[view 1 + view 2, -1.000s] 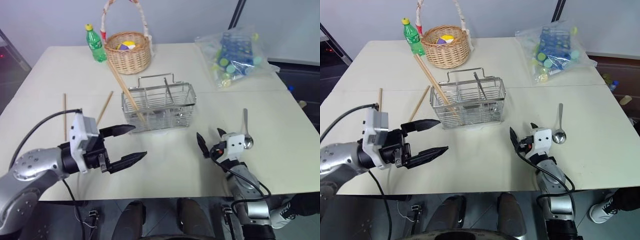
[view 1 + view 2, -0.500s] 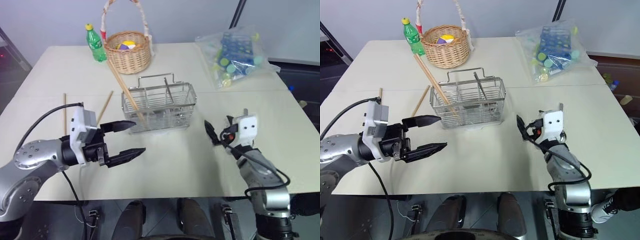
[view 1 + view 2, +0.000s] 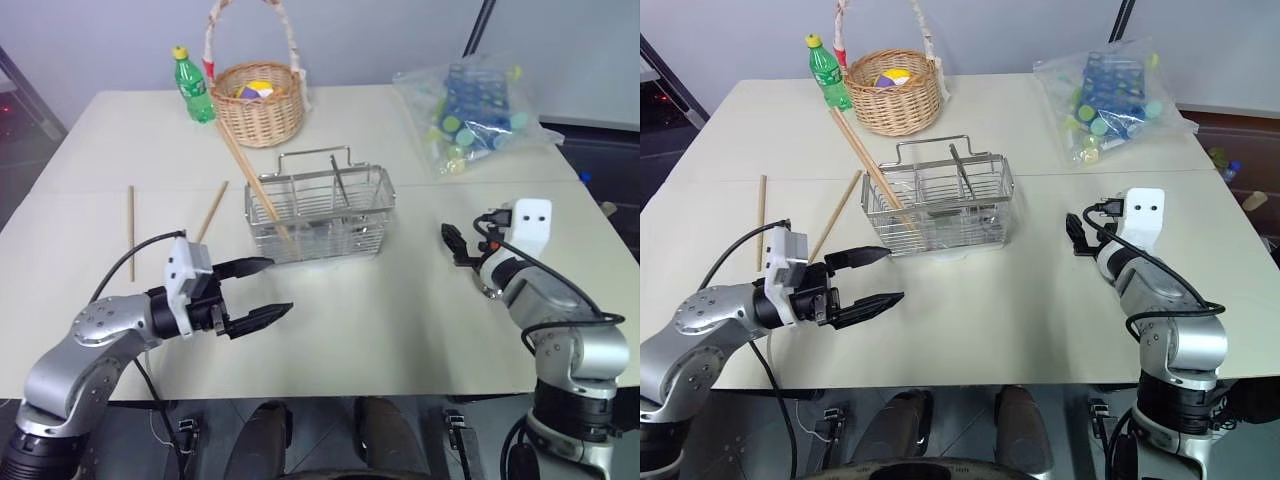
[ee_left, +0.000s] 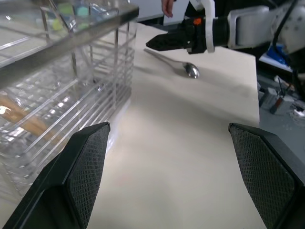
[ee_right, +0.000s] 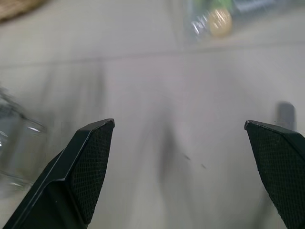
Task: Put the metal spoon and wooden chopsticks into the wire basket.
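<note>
The large cream rectangular table point(image 3: 350, 330) carried a rectangular chrome wire basket point(image 3: 318, 215) at its centre, with wooden chopsticks point(image 3: 252, 185) leaning in its left end. Two more light-brown chopsticks point(image 3: 130, 232) lay on the table left of it. The left gripper point(image 3: 252, 294) hovered in front of the basket, fingers spread wide, empty. The right gripper point(image 3: 452, 243) stood to the basket's right, likewise wide and empty. The slim metal spoon point(image 4: 174, 62) lay beside it.

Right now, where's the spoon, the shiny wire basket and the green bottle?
metal spoon point(image 4: 192, 70): left wrist view, on its bowl.
wire basket point(image 3: 318, 186): left eye view, top rim.
green bottle point(image 3: 196, 97): left eye view, its body.
</note>
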